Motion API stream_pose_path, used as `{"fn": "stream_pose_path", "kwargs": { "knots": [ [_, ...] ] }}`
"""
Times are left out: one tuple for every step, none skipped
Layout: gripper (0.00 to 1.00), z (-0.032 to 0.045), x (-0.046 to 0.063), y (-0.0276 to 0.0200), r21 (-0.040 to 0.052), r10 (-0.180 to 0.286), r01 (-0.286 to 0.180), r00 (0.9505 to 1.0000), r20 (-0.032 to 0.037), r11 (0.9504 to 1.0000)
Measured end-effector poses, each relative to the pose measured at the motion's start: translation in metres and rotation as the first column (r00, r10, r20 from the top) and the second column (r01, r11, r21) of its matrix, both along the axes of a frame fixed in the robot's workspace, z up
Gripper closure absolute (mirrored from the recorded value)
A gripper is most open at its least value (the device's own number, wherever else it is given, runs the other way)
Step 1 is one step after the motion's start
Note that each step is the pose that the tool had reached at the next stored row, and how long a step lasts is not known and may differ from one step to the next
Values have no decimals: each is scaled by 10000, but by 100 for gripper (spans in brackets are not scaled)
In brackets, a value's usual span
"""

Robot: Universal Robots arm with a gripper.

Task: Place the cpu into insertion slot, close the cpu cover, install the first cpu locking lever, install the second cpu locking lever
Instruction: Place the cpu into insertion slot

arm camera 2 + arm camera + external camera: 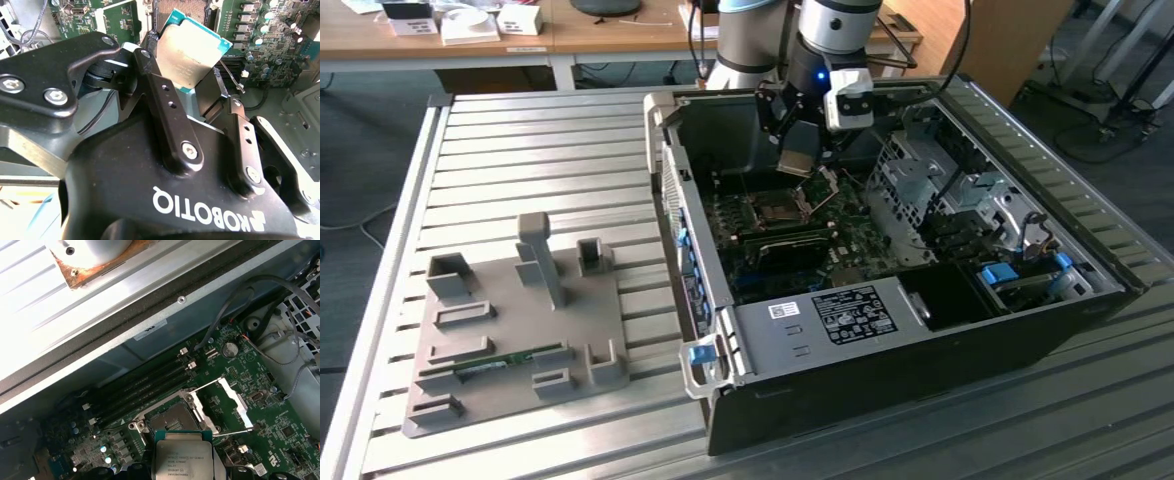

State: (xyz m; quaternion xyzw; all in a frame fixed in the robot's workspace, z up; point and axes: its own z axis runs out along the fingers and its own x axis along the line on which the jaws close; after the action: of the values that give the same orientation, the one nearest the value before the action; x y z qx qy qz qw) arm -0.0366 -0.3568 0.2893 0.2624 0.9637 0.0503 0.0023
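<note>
gripper (186, 75) clenched on cpu (192, 47) | cpu held above insertion slot (167, 416), not seated | cpu cover (229, 399) raised open | computer case (881, 375) laid on slatted table (520, 150)

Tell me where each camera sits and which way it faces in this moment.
Exterior view: off the arm, raised, looking down into the open case; the arm and end effector show.
Second wrist view: on the wrist, looking along the end effector's fingers to the cpu they grip.
First wrist view: on the wrist, facing the slot and open cover, cpu in front.
Shared: both wrist views show the cpu over the motherboard.
</note>
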Motion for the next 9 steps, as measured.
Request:
{"fn": "stream_pose_path", "kwargs": {
  "knots": [
    [46,0,0,0,0,0,0,10000,0,10000],
    [46,0,0,0,0,0,0,10000,0,10000],
    [46,0,0,0,0,0,0,10000,0,10000],
    [46,0,0,0,1,0,0,10000,0,10000],
    [46,0,0,0,0,0,0,10000,0,10000],
    [46,0,0,0,0,0,0,10000,0,10000],
    [46,0,0,0,1,0,0,10000,0,10000],
    [46,0,0,0,0,-1,1,10000,0,10000],
    [46,0,0,0,1,-1,1,10000,0,10000]
  ]
}}
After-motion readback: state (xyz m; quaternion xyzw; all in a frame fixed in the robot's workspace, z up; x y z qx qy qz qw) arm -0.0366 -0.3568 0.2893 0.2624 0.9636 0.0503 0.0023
